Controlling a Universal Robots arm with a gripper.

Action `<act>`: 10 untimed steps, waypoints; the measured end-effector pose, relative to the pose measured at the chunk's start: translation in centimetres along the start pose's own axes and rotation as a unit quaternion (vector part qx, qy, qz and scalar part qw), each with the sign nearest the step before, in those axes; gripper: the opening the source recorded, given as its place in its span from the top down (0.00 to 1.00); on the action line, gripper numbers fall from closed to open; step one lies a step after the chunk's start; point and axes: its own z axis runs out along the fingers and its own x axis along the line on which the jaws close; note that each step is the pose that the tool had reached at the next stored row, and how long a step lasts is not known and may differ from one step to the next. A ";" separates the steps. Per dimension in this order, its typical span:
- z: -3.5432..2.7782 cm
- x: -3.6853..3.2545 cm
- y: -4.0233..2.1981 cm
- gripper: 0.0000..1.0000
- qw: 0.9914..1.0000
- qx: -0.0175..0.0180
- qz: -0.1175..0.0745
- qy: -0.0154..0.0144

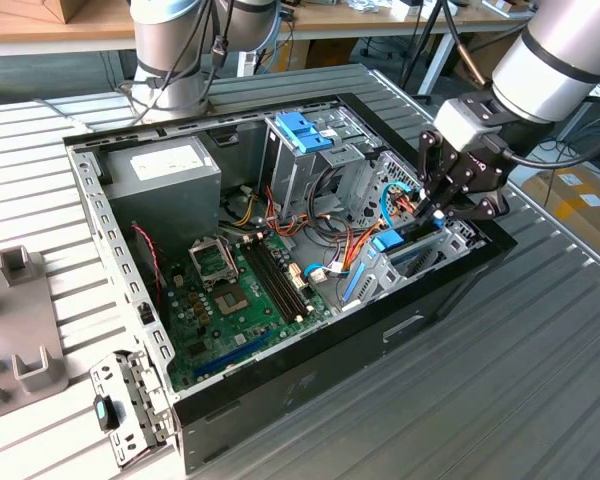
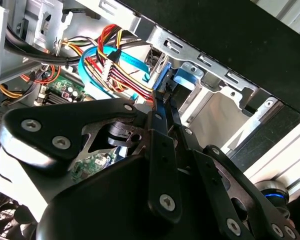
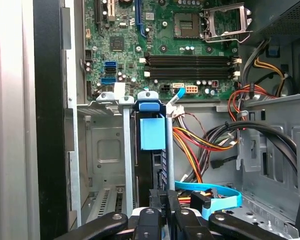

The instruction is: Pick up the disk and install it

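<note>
— Where's the gripper (image 1: 442,208) right now?

— Down inside the open computer case (image 1: 310,385), at its corner nearest the exterior view's right, over the drive bay (image 3: 107,145) along that wall. Its fingers (image 2: 162,117) look drawn close together, pinching the edge of the disk (image 3: 152,132), which stands on edge in the bay with its blue carrier facing up.

— So it's got hold of it?

— Seems so. In the second wrist view the two narrow fingers meet right at the blue rail of the carrier, no gap worth speaking of. I'd say this is the install step, not the pickup: the disk sits partway into the metal slot, directly under the tool.

— Fully seated?

— Can't tell from here. The blue tab pokes up level with the top of the bay's metal frame, near the motherboard (image 3: 165,50) edge. My guess is it wants a straight, steady push along the slot, no tilting, or the rails could bind.

— Anything in the way?

— The light-blue cable (image 3: 210,192) and the red and yellow wire bundle (image 3: 200,142) run just beside the disk, close to the fingers.
</note>
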 end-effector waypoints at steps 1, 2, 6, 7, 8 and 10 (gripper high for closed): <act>0.08 0.01 0.03 0.83 1.000 0.000 0.001 0.000; 0.19 0.02 0.06 0.83 1.000 0.000 0.002 -0.001; 0.19 0.03 0.08 0.83 1.000 0.000 0.004 0.001; 0.20 0.03 0.08 0.83 1.000 0.000 0.004 0.001; 0.21 0.03 0.08 0.83 1.000 0.000 0.004 0.001; 0.21 0.03 0.08 0.83 1.000 0.000 0.004 0.001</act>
